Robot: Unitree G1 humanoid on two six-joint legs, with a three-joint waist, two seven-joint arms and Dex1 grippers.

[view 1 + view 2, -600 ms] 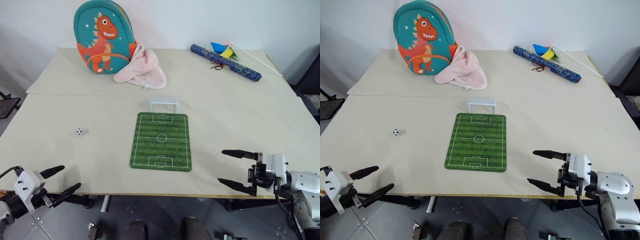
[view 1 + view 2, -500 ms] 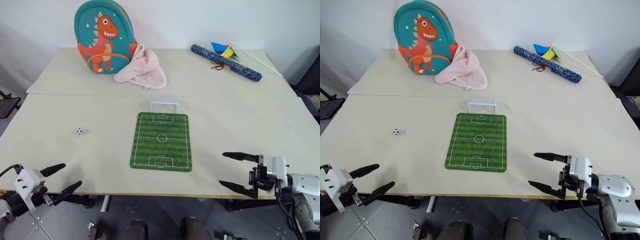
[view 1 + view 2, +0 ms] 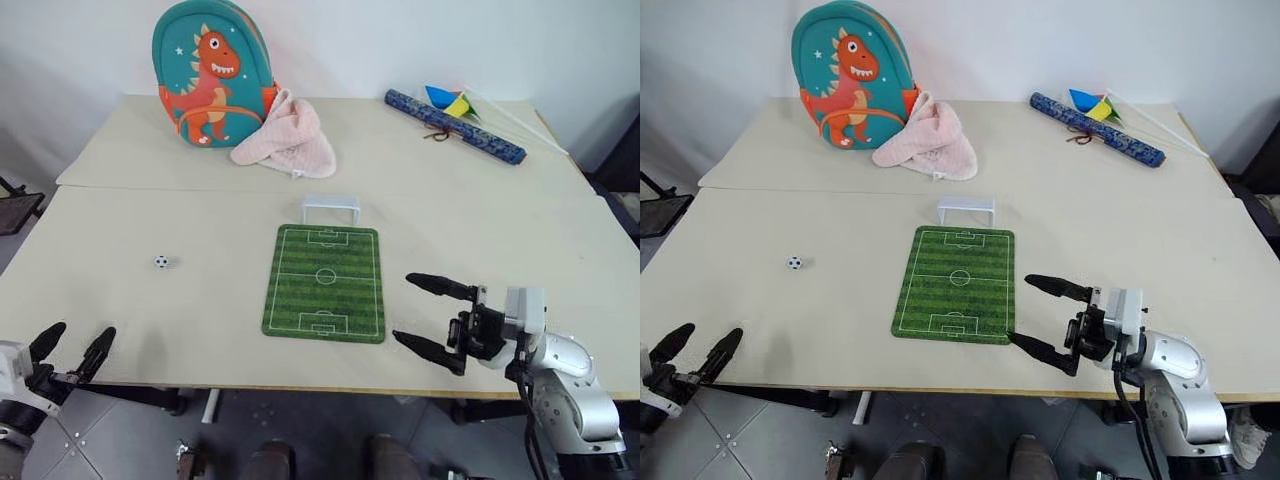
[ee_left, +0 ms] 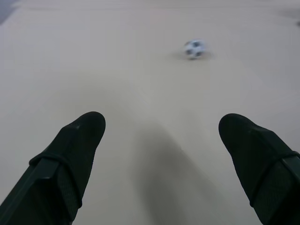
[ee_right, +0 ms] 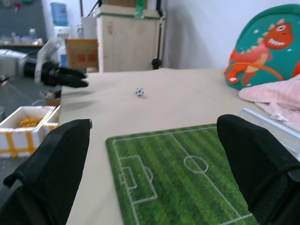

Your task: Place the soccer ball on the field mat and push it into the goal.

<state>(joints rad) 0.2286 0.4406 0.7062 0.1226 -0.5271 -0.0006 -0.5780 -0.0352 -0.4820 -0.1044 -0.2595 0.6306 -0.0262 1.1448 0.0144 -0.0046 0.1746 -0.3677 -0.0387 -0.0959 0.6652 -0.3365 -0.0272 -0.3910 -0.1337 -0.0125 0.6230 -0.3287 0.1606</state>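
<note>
Tiny white soccer ball with black patches sits loose on the beige counter, well left of the flat green striped field mat with white pitch lines. Not on the mat yet. Small white frame goal stands just past the mat's far short edge, opening facing the mat.

Left end effector hovers at the counter's near edge, two black fingers spread wide, nothing between them, ball ahead of it and apart. Right end effector is just beside the mat's near right corner, pointing across toward the mat, also spread wide and empty.

Behind the goal: teal dinosaur backpack, pink crumpled cloth leaning on it, dark blue patterned roll and coloured paper flags at the far right.

Risks, as I judge them: ball is very small and round, so wide fingers closing off-centre would likely squirt it away across the counter or off the edge. Setting it on the mat, it may roll before any push. Push off-line or too hard would likely miss the narrow goal or knock the light frame over. Right end effector near the mat could shift it.
</note>
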